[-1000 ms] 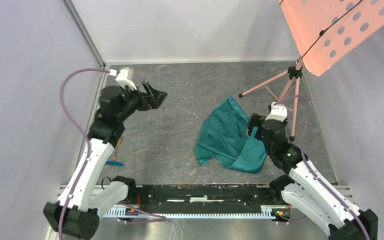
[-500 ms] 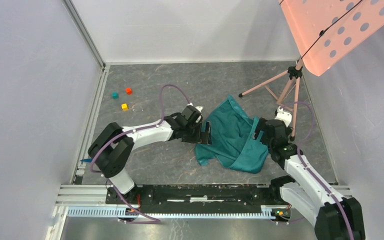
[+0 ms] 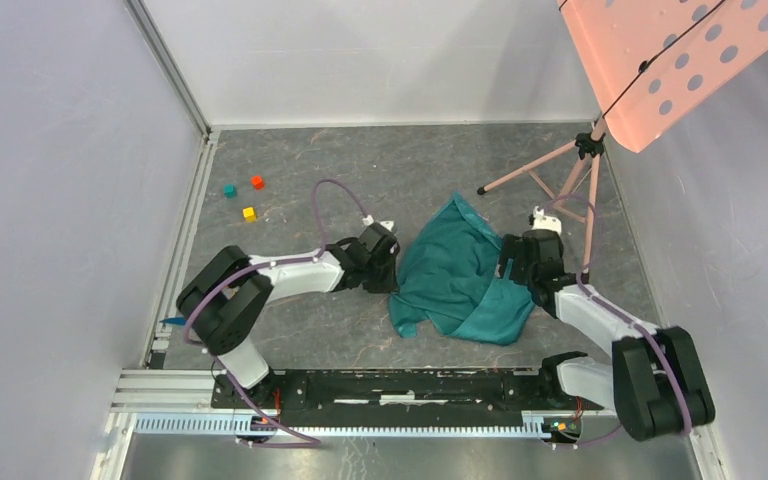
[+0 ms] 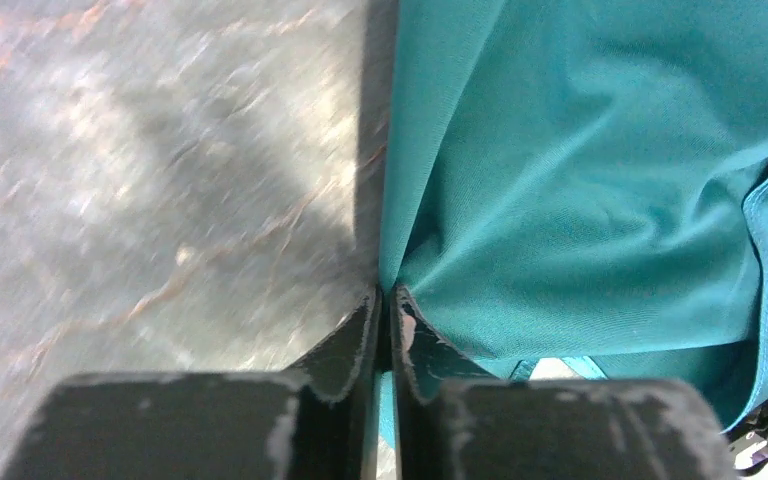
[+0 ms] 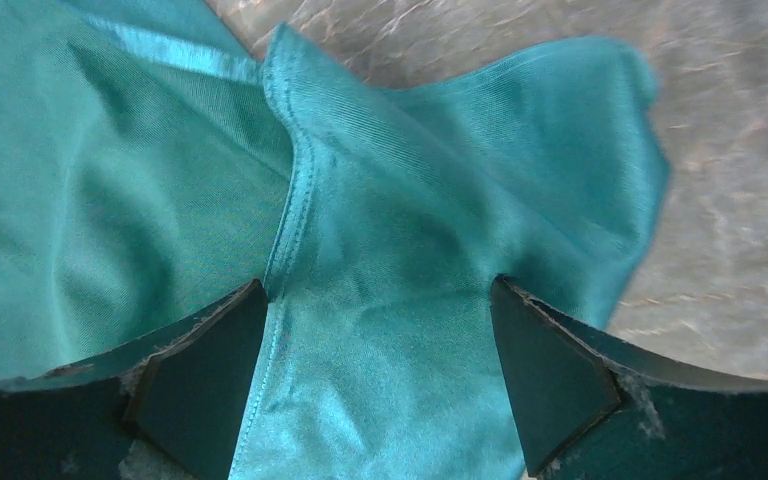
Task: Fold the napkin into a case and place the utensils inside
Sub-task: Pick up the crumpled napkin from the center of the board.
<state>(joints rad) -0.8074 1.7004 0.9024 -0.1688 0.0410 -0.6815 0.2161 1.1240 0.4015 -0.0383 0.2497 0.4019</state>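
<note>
The teal-green napkin lies crumpled and partly folded over itself right of the table's middle. My left gripper is at its left edge, shut on the napkin; in the left wrist view the left gripper pinches a fold of cloth. My right gripper stands open on the napkin's right part, and in the right wrist view the right gripper has a hemmed flap of napkin between its fingers. No case shows. Of the utensils, only a blue sliver shows by the left arm's elbow.
Three small cubes, red, teal and yellow, sit at the back left. A pink tripod with a perforated pink panel stands at the back right. Walls close in both sides; a metal rail runs along the near edge.
My left arm swung from the back left across to the napkin's left edge and shut on it. The right gripper came almost straight down onto the cloth, its fingers a little narrower.
</note>
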